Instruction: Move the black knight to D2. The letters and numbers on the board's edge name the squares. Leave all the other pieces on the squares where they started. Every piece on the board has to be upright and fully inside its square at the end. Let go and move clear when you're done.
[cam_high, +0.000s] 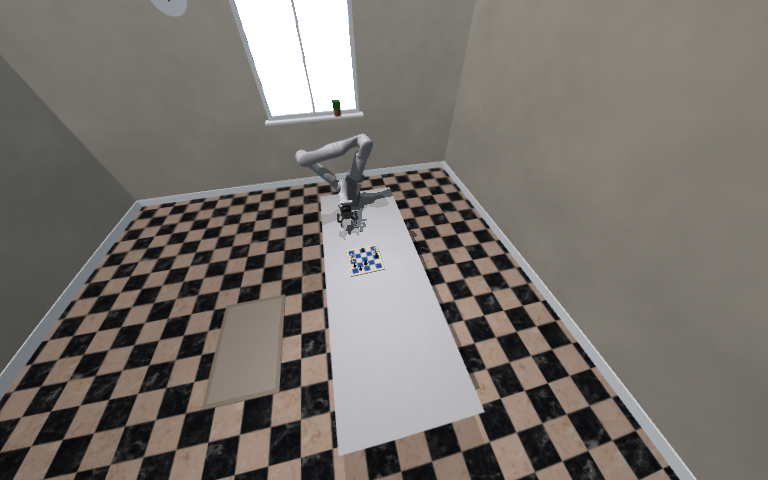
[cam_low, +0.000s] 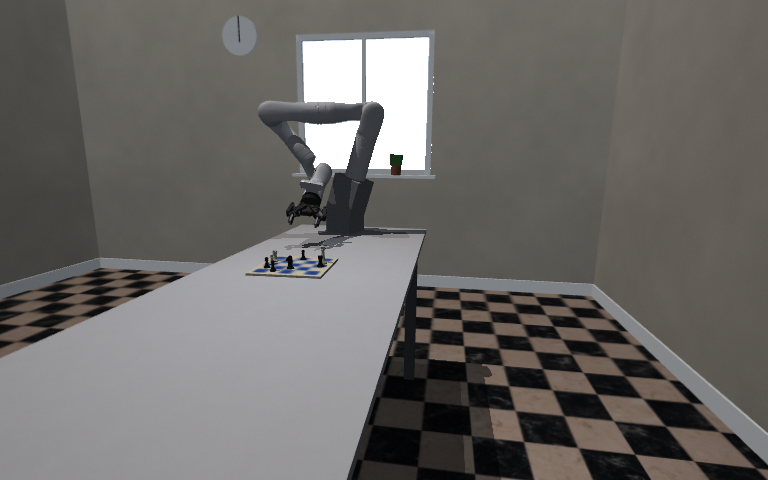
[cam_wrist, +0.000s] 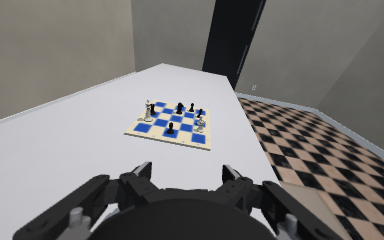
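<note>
A small blue-and-cream chessboard (cam_high: 368, 272) (cam_low: 283, 274) (cam_wrist: 190, 144) lies on the long grey table (cam_high: 390, 367) (cam_low: 226, 350) (cam_wrist: 75, 150). Several black pieces and two white pieces (cam_wrist: 148, 112) (cam_wrist: 200, 124) stand upright on it. One bulkier black piece (cam_wrist: 179, 107) (cam_low: 289, 262) stands near the board's far side. The pieces are too small to tell which one is the knight. My gripper (cam_high: 346, 217) (cam_low: 305, 215) (cam_wrist: 187, 171) is open and empty. It hangs above the table between the arm's base and the board, well short of the board.
The arm's base (cam_low: 348, 209) stands at the table's far end below the window. A plant pot (cam_low: 395, 164) sits on the sill. A beige rug (cam_high: 246, 350) lies on the checkered floor left of the table. A dark door (cam_wrist: 232, 40) shows beyond the table.
</note>
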